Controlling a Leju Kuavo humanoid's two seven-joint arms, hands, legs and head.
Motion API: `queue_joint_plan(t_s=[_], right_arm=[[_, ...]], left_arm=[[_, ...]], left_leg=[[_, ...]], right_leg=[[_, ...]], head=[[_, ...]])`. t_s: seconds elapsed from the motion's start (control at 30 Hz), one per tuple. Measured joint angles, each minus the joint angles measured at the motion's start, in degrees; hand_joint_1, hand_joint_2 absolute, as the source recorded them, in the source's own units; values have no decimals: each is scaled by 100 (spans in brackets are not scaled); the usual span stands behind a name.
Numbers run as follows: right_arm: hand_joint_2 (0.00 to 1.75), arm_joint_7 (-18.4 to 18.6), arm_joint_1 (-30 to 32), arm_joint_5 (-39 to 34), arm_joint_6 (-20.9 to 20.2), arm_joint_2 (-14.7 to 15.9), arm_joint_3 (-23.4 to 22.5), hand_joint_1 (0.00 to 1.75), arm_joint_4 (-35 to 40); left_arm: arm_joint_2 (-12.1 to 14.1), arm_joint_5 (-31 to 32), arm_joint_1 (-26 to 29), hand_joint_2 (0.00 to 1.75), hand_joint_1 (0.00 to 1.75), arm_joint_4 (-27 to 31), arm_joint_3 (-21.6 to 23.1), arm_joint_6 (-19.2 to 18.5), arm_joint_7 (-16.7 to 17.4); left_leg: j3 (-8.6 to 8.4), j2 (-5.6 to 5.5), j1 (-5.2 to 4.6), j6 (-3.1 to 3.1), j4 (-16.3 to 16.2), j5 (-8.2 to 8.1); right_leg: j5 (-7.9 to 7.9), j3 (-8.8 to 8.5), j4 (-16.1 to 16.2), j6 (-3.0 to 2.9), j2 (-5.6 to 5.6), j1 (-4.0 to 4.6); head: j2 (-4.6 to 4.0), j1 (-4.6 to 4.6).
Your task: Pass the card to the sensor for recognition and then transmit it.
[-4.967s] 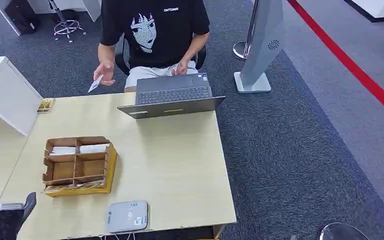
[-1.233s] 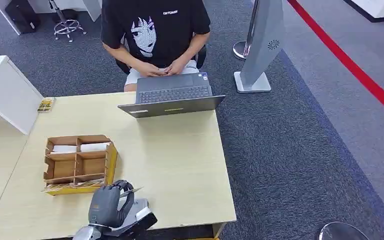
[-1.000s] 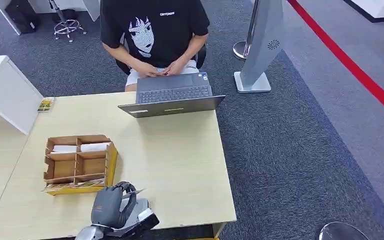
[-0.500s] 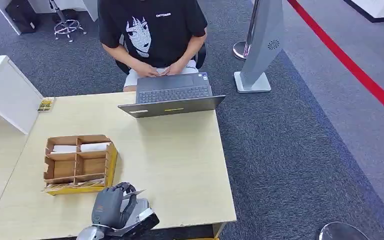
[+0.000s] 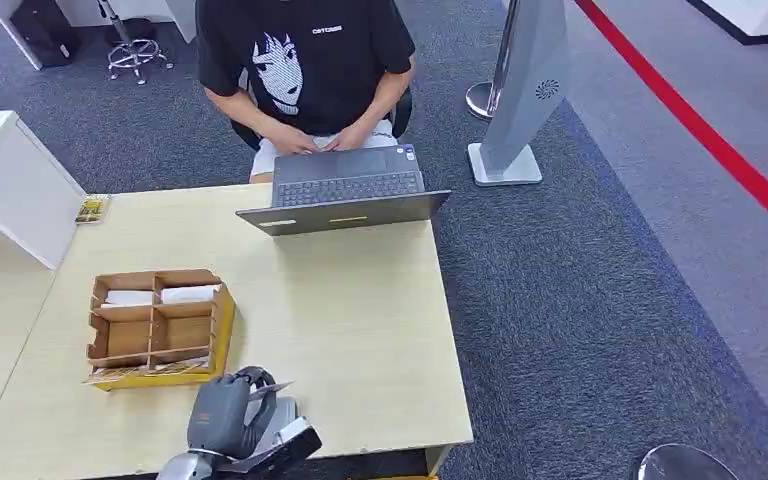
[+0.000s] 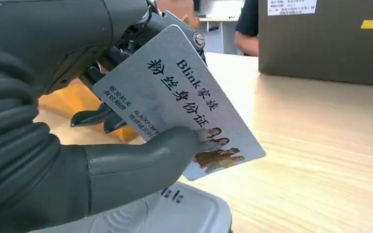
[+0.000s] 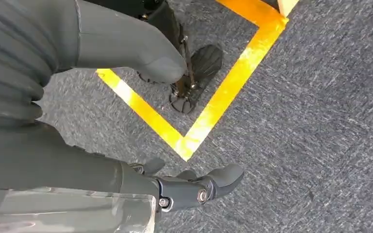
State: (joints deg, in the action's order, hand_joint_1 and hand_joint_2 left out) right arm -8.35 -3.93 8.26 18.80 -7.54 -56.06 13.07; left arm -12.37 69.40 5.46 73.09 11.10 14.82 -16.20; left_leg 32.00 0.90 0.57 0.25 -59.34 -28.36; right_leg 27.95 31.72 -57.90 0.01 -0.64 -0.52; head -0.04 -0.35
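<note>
We are pinching the silver printed plastic card [image 6: 184, 104] between thumb and fingers of our left hand [image 5: 222, 417] over the grey flat sensor box [image 6: 175, 216], and it is risking slipping from that shallow hold; our right hand [image 7: 184, 187] is hanging with fingers apart, holding nothing.

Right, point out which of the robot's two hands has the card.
The left hand, pinching the silver card over the grey sensor; the right hand hangs empty above the carpet.

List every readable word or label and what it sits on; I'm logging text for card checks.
"Blink家族" and "粉丝身份证": silver plastic card pinched by the left robot hand.
Small column text on the card: too small to read reliably.
White sticker on the grey laptop lid: blurred.
Person's black T-shirt chest print: unreadable.
</note>
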Motion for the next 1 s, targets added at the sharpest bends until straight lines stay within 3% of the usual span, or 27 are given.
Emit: queue_joint_plan(t_s=[0.4, 0.87, 1.0], right_arm=[[175, 55, 0, 103, 72, 0, 9, 0, 2], [175, 55, 1, 181, 68, 0, 50, 0, 2], [175, 55, 3, 339, 46, 0, 76, 0, 2]], left_arm=[[-13, 44, -108, 175, 175, -341, 57, 22, -33], [-11, 133, -141, 175, 175, -341, 64, 210, 11], [37, 593, -98, 175, 175, 230, 59, 544, 251]], left_leg=[[-1, 0, 0, 0, 0, 0], [-1, 0, 0, -2, 0, 1], [0, -1, 1, -2, 0, 3]], right_leg=[[0, 0, 0, 0, 0, 0], [-1, -1, 0, 0, 0, 0], [-3, -1, -1, -3, -1, 1]], head=[[0, -2], [0, 0], [0, 0]])
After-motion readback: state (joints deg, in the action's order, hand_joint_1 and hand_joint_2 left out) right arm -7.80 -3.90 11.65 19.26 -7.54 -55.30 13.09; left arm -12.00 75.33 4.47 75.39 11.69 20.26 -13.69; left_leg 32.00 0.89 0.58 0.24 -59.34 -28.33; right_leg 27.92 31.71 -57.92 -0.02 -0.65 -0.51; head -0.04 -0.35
